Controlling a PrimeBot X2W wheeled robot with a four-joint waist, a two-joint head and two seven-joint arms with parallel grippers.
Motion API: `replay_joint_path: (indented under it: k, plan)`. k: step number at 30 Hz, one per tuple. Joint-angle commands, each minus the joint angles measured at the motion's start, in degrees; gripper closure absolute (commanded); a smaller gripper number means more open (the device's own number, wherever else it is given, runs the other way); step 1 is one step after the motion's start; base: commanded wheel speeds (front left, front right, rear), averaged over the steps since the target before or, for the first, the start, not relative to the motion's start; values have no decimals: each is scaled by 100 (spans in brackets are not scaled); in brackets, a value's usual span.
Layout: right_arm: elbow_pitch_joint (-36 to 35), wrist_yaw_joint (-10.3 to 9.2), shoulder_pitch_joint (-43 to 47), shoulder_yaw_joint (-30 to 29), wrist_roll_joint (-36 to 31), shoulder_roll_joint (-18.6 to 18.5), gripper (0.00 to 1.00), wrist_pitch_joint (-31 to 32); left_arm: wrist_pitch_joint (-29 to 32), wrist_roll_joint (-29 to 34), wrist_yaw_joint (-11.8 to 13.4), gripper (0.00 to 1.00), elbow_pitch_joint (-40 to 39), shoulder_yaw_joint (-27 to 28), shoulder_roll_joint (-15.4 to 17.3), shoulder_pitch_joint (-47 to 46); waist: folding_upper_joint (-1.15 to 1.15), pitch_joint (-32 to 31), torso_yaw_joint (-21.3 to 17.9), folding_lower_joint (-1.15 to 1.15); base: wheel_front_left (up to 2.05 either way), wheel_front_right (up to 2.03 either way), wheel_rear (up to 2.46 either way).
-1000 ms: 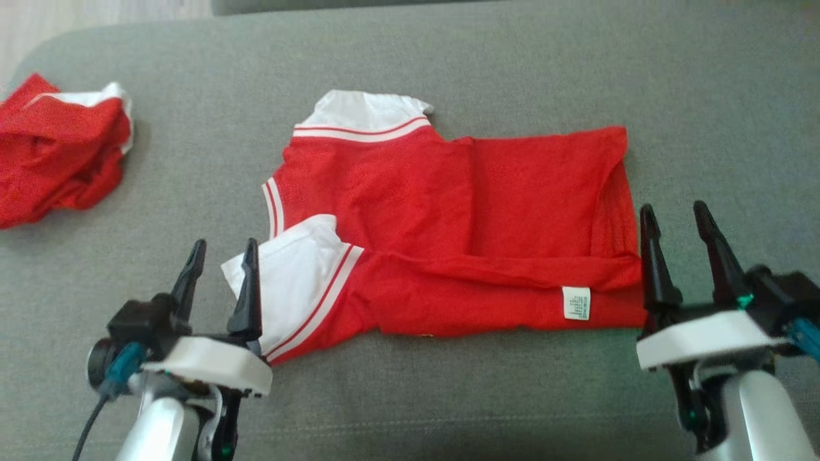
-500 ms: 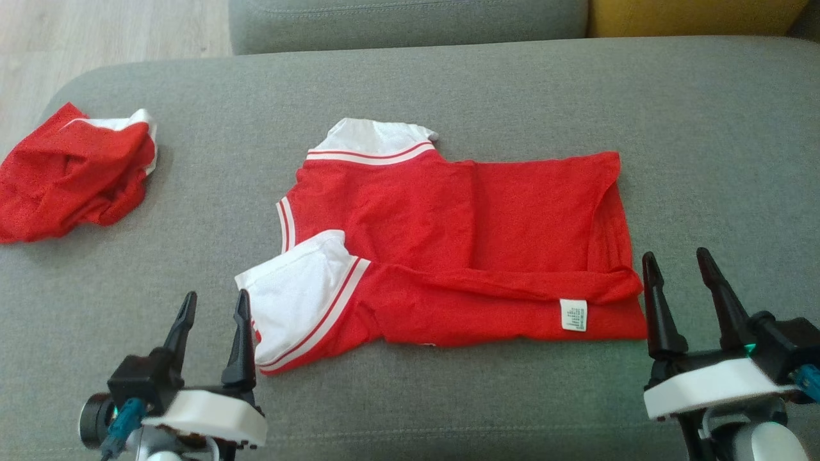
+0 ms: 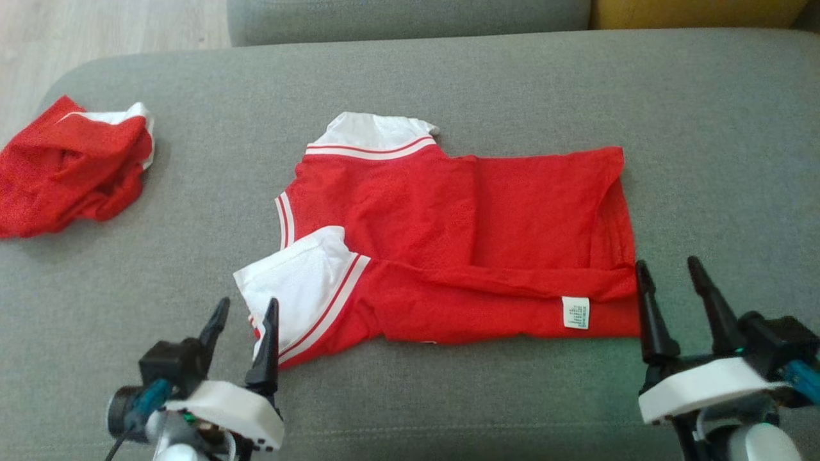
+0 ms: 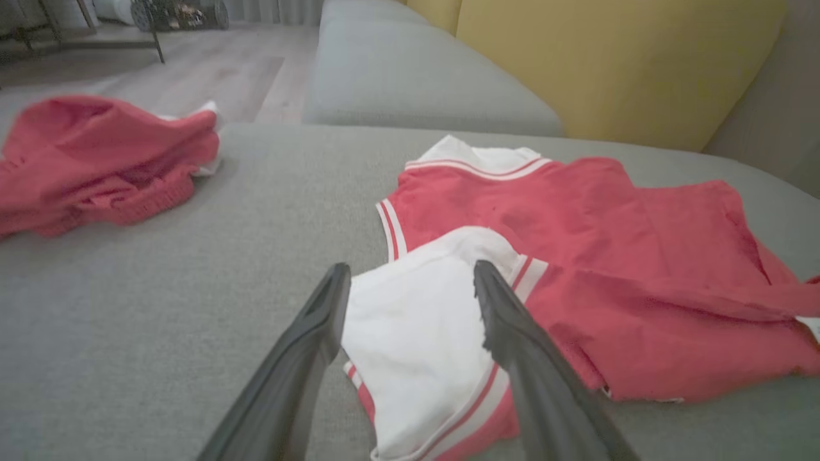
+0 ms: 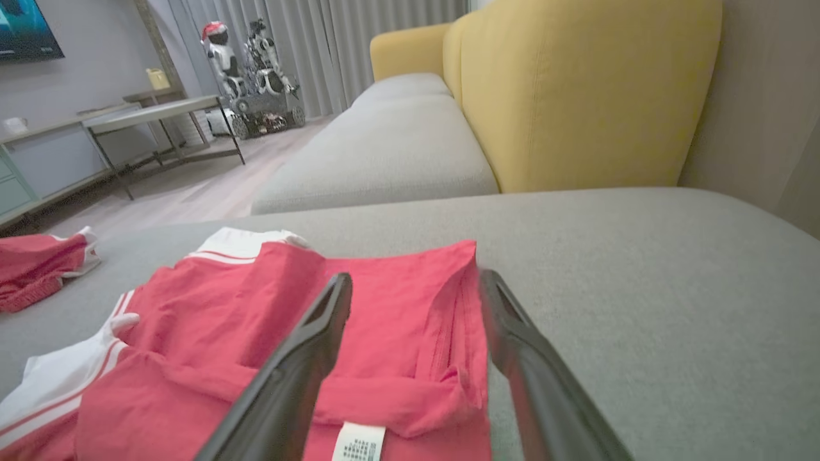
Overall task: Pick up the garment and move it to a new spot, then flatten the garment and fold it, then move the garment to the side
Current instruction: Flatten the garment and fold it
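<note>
— Which step?

— Folding, by the look of it. Spread flat on the sofa seat [image 3: 512,83], between the two pairs of fingers: the garment [image 3: 461,237], near edge already turned over once.

— Fingers?

— Left gripper [image 3: 248,302]: parted, empty, white sleeve [image 3: 295,288] just ahead of the tips. Right gripper [image 3: 667,262]: parted too, empty, just beside the hem corner, near the label [image 3: 575,312].

— Next?

— Probably lowering onto both ends, pinching the near edge, lifting evenly to avoid skewing the fold.

— Count?

— Two grippers. Two red garments: one flat, plus a second garment [image 3: 70,166], crumpled, well beyond the left fingers. One label.
</note>
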Motion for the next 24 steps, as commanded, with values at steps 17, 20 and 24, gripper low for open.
replay_joint_path:
  k: [17, 20, 24]
  plan:
    - [1643, -5, -862, 117, -2, -51, 0, 692, 907, -908, -430, 0, 1305, 122, -246, -809, 0, 862, 20, 0, 0, 0, 0]
    - [1815, -5, -944, 22, -13, -51, 0, 914, 1041, -1020, -538, 0, 1432, 95, -262, -906, 0, 947, 31, 0, 0, 0, 0]
    - [2001, -5, -1001, -85, 10, -51, 0, 1166, 1172, -1057, -642, 100, 1529, 4, -246, -950, 0, 1013, 29, 0, 0, 0, 0]
